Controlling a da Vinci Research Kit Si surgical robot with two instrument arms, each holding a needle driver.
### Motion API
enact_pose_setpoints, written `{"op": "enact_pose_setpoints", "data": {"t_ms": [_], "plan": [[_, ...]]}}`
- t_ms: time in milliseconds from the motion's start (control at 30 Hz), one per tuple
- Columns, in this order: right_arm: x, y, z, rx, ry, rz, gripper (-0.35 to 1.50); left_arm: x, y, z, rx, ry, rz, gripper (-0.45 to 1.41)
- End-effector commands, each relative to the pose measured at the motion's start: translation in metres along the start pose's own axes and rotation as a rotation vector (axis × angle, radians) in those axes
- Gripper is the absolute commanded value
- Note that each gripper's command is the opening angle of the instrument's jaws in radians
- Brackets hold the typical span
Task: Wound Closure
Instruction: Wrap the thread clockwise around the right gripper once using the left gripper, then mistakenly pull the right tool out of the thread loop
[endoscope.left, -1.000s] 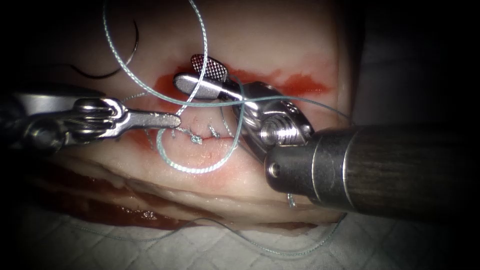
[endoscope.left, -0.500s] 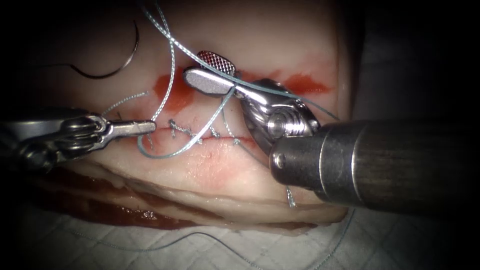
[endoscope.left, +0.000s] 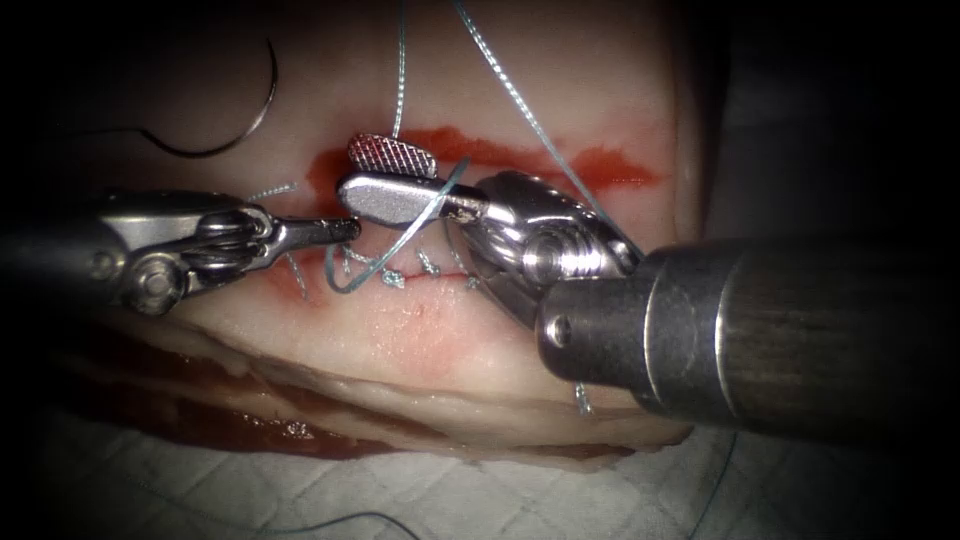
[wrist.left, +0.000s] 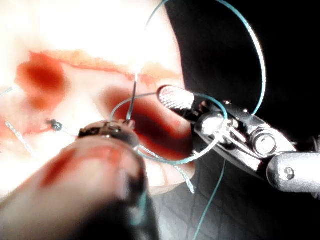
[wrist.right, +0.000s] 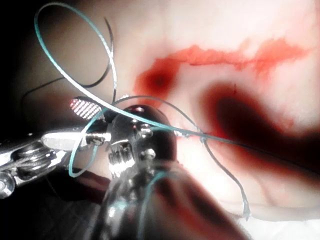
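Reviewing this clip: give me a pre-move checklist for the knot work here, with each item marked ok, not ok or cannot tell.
1. Needle parked: lies free on the tissue toward the endoscope view's left, not in the tissue, in neither hand. Ok.
2. Right hand ready to take thread: jaws open, holding nothing. Ok.
3. Thread looped around the right hand: it crosses the lower jaw. Ok.
4. Left hand gripping thread: jaws shut, and a strand rises from them in the left wrist view. Ok.
5. Strand lying between the right hand's open jaws: cannot tell.
6. Stitches along the cut in place. Ok.
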Motion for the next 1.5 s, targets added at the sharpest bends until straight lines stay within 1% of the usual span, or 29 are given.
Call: {"op": "enact_pose_setpoints", "data": {"t_ms": [33,67,167,233,300,367,467,500,600,633,700,733,767,800,900,1000,1133,1200,1233,1267,1300,1367,1467,1500], "plan": [[0.0002,0.0001,0.0012,-0.034,0.008,-0.01,1.04,-0.0002,0.0004,0.0012,-0.004,-0.003,0.004,-0.45],[0.0,0.0007,0.0014,-0.088,0.036,-0.038,1.08,-0.0009,0.0011,0.0025,0.003,0.001,0.006,-0.45],[-0.0002,0.0009,0.0014,-0.09,0.029,-0.049,1.08,-0.0013,0.0013,0.003,0.011,0.009,0.007,-0.45],[-0.0003,0.001,0.0013,-0.087,0.048,-0.046,1.01,-0.0016,0.0015,0.0034,0.015,0.013,0.008,-0.45],[-0.0004,0.001,0.0012,-0.06,0.116,-0.07,0.93,-0.0018,0.0015,0.0037,0.019,0.017,0.008,-0.45],[-0.0006,0.0008,0.0012,-0.026,0.191,-0.12,0.91,-0.002,0.0014,0.004,0.041,0.023,0.018,-0.45],[-0.0009,0.0,0.001,0.0,0.253,-0.212,0.84,-0.0022,0.0009,0.0047,0.076,0.021,0.067,-0.45],[-0.0009,-0.0002,0.0009,0.012,0.292,-0.237,0.84,-0.0024,0.0007,0.0049,0.092,0.02,0.077,-0.45],[-0.0005,-0.0006,0.0005,0.057,0.466,-0.35,0.84,-0.0029,0.0003,0.0053,0.127,0.013,0.099,-0.45],[-0.0002,-0.0007,0.0002,0.074,0.537,-0.395,0.84,-0.003,0.0002,0.0053,0.131,0.013,0.099,-0.45],[0.0,-0.0009,-0.0001,0.092,0.637,-0.469,0.86,-0.003,0.0001,0.0055,0.139,0.016,0.113,-0.45],[0.0,-0.0009,-0.0003,0.094,0.69,-0.516,0.89,-0.003,0.0,0.0057,0.143,0.016,0.115,-0.45],[0.0,-0.0009,-0.0006,0.103,0.759,-0.562,0.89,-0.0029,0.0,0.0057,0.148,0.02,0.117,-0.45],[-0.0001,-0.0009,-0.0007,0.108,0.809,-0.595,0.89,-0.0028,0.0,0.0058,0.15,0.021,0.12,-0.45],[-0.0003,-0.0008,-0.0014,0.086,0.965,-0.717,0.89,-0.0022,-0.0002,0.0062,0.171,0.018,0.164,-0.45],[-0.0002,-0.0007,-0.0018,0.059,1.096,-0.817,0.89,-0.0019,-0.0005,0.0065,0.191,0.002,0.186,-0.45],[-0.0002,-0.0006,-0.0024,0.04,1.194,-0.88,0.88,-0.0018,-0.0008,0.0067,0.217,-0.003,0.203,-0.45],[-0.0002,-0.0005,-0.0028,0.026,1.27,-0.928,0.88,-0.0017,-0.0009,0.0066,0.223,0.0,0.205,-0.45],[0.0,-0.0004,-0.0031,0.015,1.337,-0.957,0.88,-0.0017,-0.001,0.0066,0.212,-0.012,0.21,-0.45],[0.0,-0.0004,-0.0031,0.015,1.337,-0.957,0.88,-0.0017,-0.001,0.0066,0.212,-0.012,0.21,-0.45],[0.0002,-0.0004,-0.0032,0.001,1.373,-0.975,0.86,-0.0017,-0.001,0.0066,0.212,-0.02,0.215,-0.45],[0.0004,-0.0003,-0.0034,-0.018,1.403,-1.004,0.86,-0.0017,-0.0011,0.0067,0.212,-0.024,0.22,-0.45],[0.0004,-0.0002,-0.0033,-0.043,1.405,-1.041,0.91,-0.0016,-0.001,0.007,0.208,-0.03,0.228,-0.45],[0.0003,-0.0002,-0.0032,-0.039,1.386,-1.055,0.93,-0.0015,-0.0009,0.0071,0.207,-0.031,0.23,-0.45]]}}
